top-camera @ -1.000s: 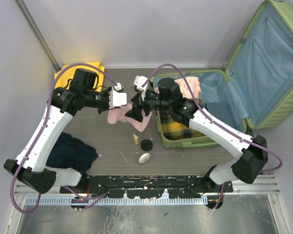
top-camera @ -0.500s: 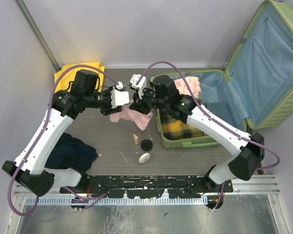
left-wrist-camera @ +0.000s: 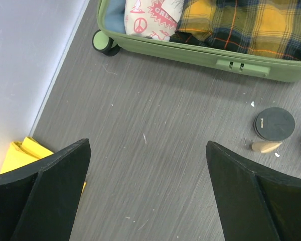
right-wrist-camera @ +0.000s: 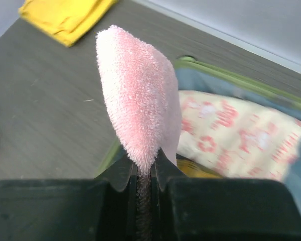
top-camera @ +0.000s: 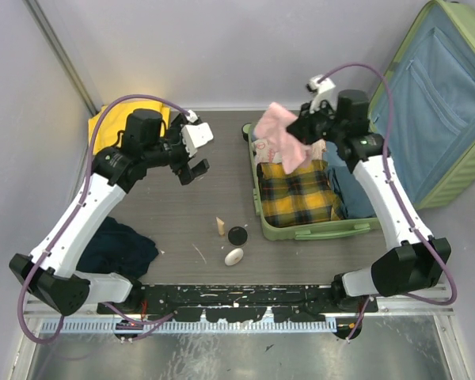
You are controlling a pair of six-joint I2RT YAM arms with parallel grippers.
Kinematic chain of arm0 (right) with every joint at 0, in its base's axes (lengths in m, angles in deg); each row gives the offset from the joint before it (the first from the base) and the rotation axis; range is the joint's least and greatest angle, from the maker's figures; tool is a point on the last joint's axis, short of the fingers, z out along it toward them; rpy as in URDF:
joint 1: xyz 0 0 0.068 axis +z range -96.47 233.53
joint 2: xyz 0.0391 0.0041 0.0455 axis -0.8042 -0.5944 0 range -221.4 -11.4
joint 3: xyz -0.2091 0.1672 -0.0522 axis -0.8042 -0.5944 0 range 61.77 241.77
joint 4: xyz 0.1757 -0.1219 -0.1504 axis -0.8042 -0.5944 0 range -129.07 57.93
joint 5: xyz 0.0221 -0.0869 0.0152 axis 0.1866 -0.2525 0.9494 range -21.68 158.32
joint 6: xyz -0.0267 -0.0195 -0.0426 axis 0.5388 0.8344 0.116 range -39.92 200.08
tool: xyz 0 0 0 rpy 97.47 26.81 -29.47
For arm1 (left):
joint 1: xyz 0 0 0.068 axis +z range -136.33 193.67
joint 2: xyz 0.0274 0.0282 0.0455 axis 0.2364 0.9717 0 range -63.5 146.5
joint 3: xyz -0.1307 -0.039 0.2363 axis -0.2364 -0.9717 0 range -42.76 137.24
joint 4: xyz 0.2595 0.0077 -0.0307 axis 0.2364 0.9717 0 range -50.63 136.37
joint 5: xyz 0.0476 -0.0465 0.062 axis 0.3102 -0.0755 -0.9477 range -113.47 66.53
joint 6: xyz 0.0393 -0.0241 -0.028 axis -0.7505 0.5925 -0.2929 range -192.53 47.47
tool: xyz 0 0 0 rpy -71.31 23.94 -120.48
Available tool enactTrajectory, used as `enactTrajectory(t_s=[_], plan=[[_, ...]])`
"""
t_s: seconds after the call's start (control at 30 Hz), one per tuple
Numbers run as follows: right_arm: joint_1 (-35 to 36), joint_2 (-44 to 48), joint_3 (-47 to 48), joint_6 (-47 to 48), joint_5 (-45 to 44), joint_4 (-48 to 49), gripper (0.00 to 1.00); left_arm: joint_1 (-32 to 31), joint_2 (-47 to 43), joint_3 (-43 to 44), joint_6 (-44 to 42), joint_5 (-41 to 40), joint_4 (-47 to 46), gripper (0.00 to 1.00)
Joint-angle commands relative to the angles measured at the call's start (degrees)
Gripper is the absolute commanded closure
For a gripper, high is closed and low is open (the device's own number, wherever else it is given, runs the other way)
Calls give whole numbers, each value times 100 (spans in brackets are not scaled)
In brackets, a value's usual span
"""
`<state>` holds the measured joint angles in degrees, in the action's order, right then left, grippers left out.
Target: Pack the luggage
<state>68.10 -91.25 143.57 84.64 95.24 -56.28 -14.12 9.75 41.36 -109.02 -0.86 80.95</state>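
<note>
Over luggage (top-camera: 317, 231) — pink towel (top-camera: 278, 128), perhaps.

Table (top-camera: 182, 210): suitcase (top-camera: 317, 231) at the right, its lid (top-camera: 443, 103) raised behind and to the right. Inside it, plaid garment (top-camera: 297, 194) lies at the front left, printed cloth (left-wrist-camera: 153, 15) behind that, and another garment (top-camera: 350, 188) right of the plaid. Towel (top-camera: 281, 138) hangs over the suitcase's rear left corner, pinched in the right gripper (right-wrist-camera: 143, 168); left gripper (left-wrist-camera: 148, 144) hangs over bare table left of the suitcase. Before the suitcase's front left corner lie a wedge (top-camera: 220, 226), a disc (top-camera: 237, 235) just right of it and an oval (top-camera: 234, 256) nearer the arms' bases; folded cloth (top-camera: 101, 134) sits at the table's rear left corner, a bundle (top-camera: 119, 245) at the front left.
</note>
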Motion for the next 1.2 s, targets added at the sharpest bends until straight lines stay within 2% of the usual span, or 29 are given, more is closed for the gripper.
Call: enactTrajectory(t_s=[0.0, 0.27, 0.4, 0.53, 0.87, 0.97, 1.17], plan=[[-1041, 343, -93, -337, 453, 231, 99, 2, 198, -4, 504, -92, -578, 2], [-2542, -465, -418, -1050, 927, 1377, 99, 2, 354, 16, 553, 13, -569, 2], [-2914, -1074, -477, -1693, 1078, 2097, 99, 1, 376, 4, 483, 20, -428, 2], [-3162, -1705, -384, -1868, 1068, 2303, 99, -3, 345, -63, 377, -35, -316, 2], [-3197, -2576, -72, -521, -34, 2253, 99, 1, 256, -223, 260, -167, -243, 2], [-3197, -2822, 36, -290, -41, 2244, 93, -1, 285, -214, 249, -177, -238, 2], [-3008, -2904, 39, 311, -532, 2336, 69, -3, 377, -220, 284, -403, -221, 2]])
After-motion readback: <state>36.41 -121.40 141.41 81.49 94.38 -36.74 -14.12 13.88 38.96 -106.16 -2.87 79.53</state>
